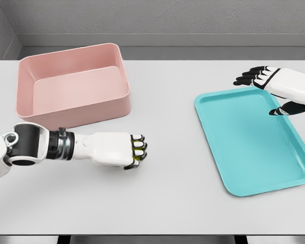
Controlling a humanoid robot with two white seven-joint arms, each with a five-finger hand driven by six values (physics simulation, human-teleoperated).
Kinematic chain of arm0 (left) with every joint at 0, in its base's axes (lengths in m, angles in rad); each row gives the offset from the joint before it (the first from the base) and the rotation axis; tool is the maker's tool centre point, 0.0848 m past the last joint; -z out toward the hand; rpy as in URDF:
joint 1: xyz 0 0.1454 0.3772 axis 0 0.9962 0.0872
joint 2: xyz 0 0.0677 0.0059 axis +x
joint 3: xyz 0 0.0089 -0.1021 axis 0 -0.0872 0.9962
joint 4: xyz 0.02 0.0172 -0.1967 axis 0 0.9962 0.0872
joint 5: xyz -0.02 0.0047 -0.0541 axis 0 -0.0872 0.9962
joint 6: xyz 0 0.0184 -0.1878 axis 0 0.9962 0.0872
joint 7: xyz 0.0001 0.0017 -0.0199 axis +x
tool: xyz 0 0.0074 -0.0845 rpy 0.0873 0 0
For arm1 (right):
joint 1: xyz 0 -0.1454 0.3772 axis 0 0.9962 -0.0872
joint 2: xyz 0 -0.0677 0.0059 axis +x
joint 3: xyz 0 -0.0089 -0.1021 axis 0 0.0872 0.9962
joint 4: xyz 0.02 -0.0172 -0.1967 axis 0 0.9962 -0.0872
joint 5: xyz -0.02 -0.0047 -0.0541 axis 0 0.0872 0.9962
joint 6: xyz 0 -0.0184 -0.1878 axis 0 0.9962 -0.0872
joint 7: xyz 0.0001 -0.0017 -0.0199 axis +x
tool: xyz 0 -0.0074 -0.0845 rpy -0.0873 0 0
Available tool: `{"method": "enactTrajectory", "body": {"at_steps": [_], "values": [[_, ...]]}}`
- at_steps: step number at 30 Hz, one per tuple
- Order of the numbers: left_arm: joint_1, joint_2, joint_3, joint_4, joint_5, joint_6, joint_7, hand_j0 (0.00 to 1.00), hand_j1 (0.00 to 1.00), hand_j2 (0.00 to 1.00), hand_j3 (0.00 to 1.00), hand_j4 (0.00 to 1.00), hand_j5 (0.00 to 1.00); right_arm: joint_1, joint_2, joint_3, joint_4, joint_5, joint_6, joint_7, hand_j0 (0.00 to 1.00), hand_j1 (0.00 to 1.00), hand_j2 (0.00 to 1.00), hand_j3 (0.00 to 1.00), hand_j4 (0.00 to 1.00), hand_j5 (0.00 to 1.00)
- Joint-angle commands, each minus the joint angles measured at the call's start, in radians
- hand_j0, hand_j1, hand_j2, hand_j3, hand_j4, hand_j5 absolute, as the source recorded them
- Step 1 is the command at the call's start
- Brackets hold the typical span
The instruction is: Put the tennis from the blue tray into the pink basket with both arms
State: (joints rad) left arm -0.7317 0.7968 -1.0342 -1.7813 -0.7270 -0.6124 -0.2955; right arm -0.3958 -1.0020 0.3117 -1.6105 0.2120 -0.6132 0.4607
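My left hand (136, 151) lies low over the table in front of the pink basket (25, 84), fingers curled tight around the tennis ball (138, 158), of which only a yellow-green sliver shows between the fingertips. The pink basket stands at the back left and holds nothing. The blue tray (244, 137) lies on the right with nothing on it. My right hand (267, 84) hovers over the tray's far right corner, fingers spread and holding nothing.
A grey table (162, 203) carries everything. A grey wall runs behind the table's far edge, and the table's near edge runs along the bottom of the view.
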Motion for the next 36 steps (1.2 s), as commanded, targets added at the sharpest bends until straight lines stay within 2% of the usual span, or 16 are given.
{"method": "enactTrajectory", "body": {"at_steps": [1,4,9,11,15,20,22,25,30,32,34,36], "values": [[0.000,-0.022,0.036,0.000,0.020,0.002,0.003,0.04,0.04,0.04,0.04,0.04,0.04,0.000,-0.001,0.000,0.000,-0.006,0.002,-0.001,1.00,1.00,1.00,1.00,1.00,1.00],[-0.021,-0.039,0.045,0.000,0.044,0.002,0.004,0.04,0.04,0.04,0.04,0.04,0.04,0.000,-0.001,0.000,0.000,-0.006,0.002,-0.001,1.00,1.00,1.00,1.00,1.00,1.00],[-0.026,-0.085,0.152,0.000,0.047,0.002,0.004,0.04,0.04,0.04,0.04,0.04,0.04,0.000,-0.001,0.000,0.000,-0.006,0.002,-0.001,1.00,1.00,1.00,1.00,1.00,1.00],[-0.066,-0.091,0.171,0.000,0.047,0.002,0.003,0.05,0.05,0.05,0.05,0.05,0.05,0.000,-0.001,0.000,0.000,-0.006,0.002,-0.001,1.00,1.00,1.00,1.00,1.00,1.00],[-0.064,-0.099,0.278,0.000,0.054,0.002,0.003,0.05,0.05,0.05,0.05,0.05,0.05,0.000,-0.001,0.000,0.000,-0.006,0.002,-0.001,1.00,1.00,1.00,1.00,1.00,1.00],[-0.052,-0.064,0.401,0.016,0.054,0.002,-0.001,0.06,0.06,0.06,0.06,0.06,0.06,0.000,-0.001,0.000,0.000,-0.006,0.002,-0.001,1.00,1.00,1.00,1.00,1.00,1.00],[-0.052,-0.037,0.425,0.054,0.051,0.002,-0.001,0.06,0.06,0.06,0.06,0.06,0.06,0.000,-0.001,0.000,0.000,-0.006,0.002,-0.001,1.00,1.00,1.00,1.00,1.00,1.00],[-0.051,-0.016,0.430,0.163,0.049,0.002,-0.001,0.07,0.07,0.07,0.07,0.07,0.07,0.000,-0.001,0.000,0.000,-0.006,0.002,-0.001,1.00,1.00,1.00,1.00,1.00,1.00],[-0.044,-0.014,0.422,0.305,0.041,0.002,-0.001,0.07,0.07,0.07,0.07,0.07,0.07,0.000,-0.001,0.000,0.000,-0.006,0.002,-0.001,1.00,1.00,1.00,1.00,1.00,1.00],[-0.020,-0.013,0.421,0.353,0.041,0.002,-0.001,0.08,0.08,0.08,0.08,0.08,0.08,0.000,-0.001,0.000,0.000,-0.006,0.002,-0.001,1.00,1.00,1.00,1.00,1.00,1.00],[-0.018,-0.021,0.418,0.444,0.049,0.002,-0.001,0.08,0.08,0.08,0.08,0.08,0.08,0.000,-0.001,0.000,0.000,-0.006,0.002,-0.001,1.00,1.00,1.00,1.00,1.00,1.00],[-0.017,-0.024,0.411,0.465,0.046,0.002,0.003,0.09,0.09,0.09,0.09,0.09,0.09,0.000,-0.001,0.000,0.000,-0.006,0.002,-0.001,1.00,1.00,1.00,1.00,1.00,1.00]]}}
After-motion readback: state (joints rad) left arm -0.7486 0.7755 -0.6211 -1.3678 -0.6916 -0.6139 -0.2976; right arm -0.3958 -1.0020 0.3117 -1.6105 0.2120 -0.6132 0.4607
